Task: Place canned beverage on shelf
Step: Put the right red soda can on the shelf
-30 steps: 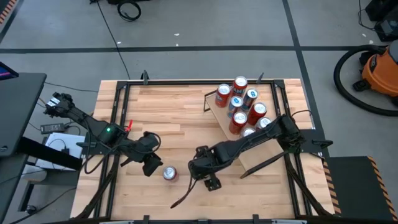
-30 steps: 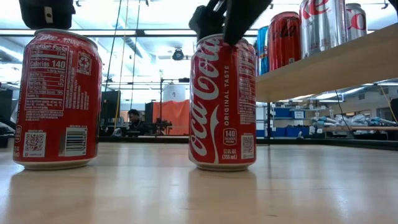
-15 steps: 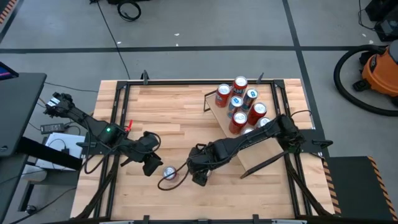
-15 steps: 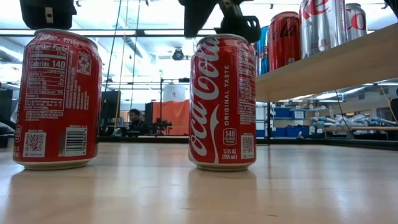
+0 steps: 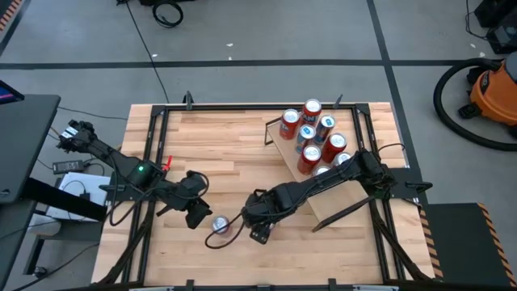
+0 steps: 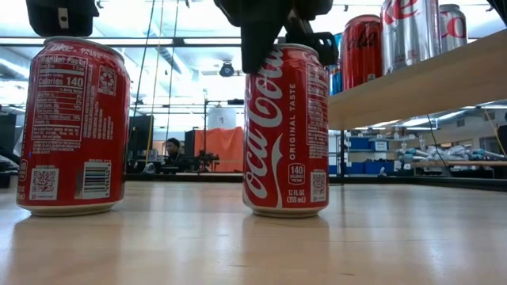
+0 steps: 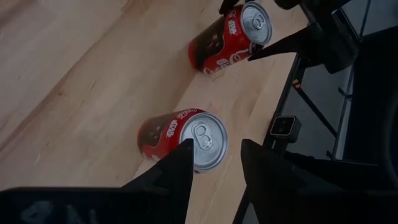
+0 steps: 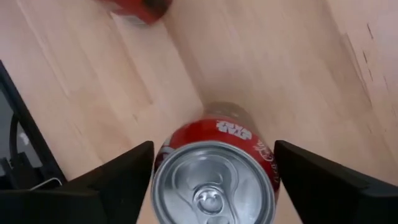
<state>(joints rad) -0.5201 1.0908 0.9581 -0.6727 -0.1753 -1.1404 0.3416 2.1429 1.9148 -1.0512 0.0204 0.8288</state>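
Right wrist view is showing our right pincer [image 8: 213, 171] spread wide around a red can [image 8: 214, 168] standing on the worktop [image 5: 218, 153], ready to squeeze; the shelf [image 5: 339, 194] is waiting nearby; our left pincer [image 7: 214, 162] is hanging half-open over another can [image 7: 183, 132].

High overhead, low table-level, wrists close; all share 2 cans [image 6: 73, 127].

Orange vacuum [image 5: 494, 90] beside planked tabletop [image 5: 218, 149]

The right end effector [image 6: 285, 36] has dropped astride the red can [image 6: 285, 131], nudging it slightly.
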